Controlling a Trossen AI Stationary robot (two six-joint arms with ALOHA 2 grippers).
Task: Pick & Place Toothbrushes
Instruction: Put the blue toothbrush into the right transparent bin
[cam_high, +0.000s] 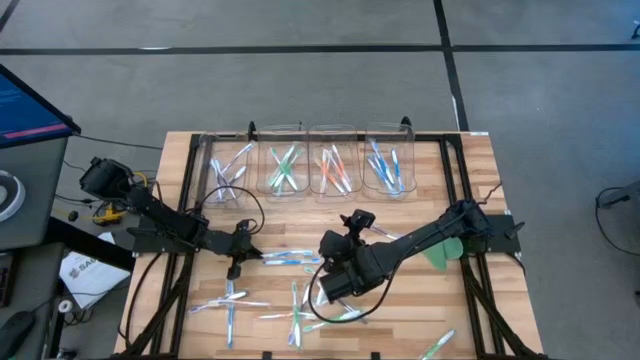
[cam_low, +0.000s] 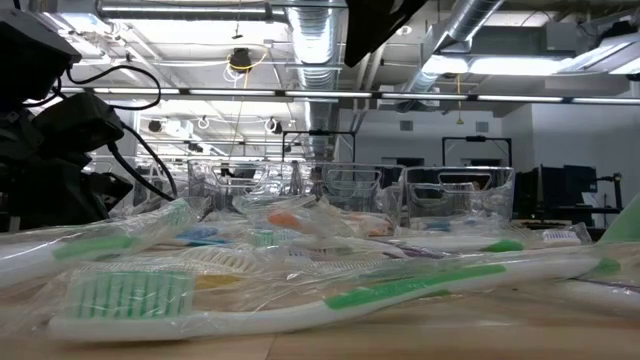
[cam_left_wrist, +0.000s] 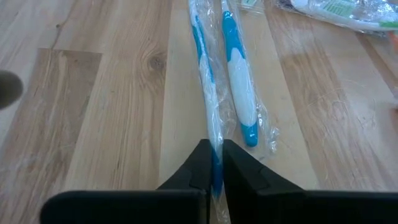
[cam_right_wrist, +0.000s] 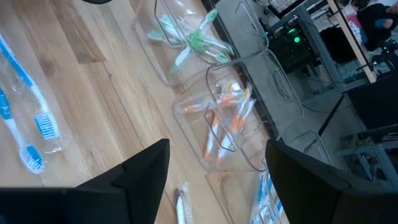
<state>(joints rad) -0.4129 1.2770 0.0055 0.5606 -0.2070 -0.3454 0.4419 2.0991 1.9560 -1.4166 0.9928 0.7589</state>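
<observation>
Two blue toothbrushes in clear wrappers (cam_high: 290, 258) lie side by side on the wooden table. My left gripper (cam_high: 237, 262) sits low at their left end, shut on one of them (cam_left_wrist: 202, 56); the other (cam_left_wrist: 239, 87) lies free beside it. Above the table's middle, my right gripper (cam_high: 352, 222) hangs open with nothing between its fingers (cam_right_wrist: 214, 180), pointing down toward the far bins. More wrapped toothbrushes (cam_high: 300, 312) lie loose on the near half of the table. My left gripper pinches the handle end (cam_left_wrist: 215, 163) of the thinner-looking blue toothbrush, wrapper and all, between its two fingers. The fingers come slanting down from the table's left and lie along the toothbrush. The toothbrush lies flat on the table, stretching away from the fingertips.
Along the far edge stand several clear bins, holding pale blue (cam_high: 228, 165), green (cam_high: 285, 168), orange (cam_high: 335, 170) and blue (cam_high: 390, 168) toothbrushes. A flat green leaf-shaped piece (cam_high: 440, 252) lies under my right arm. A green toothbrush (cam_low: 300, 300) lies at the near edge.
</observation>
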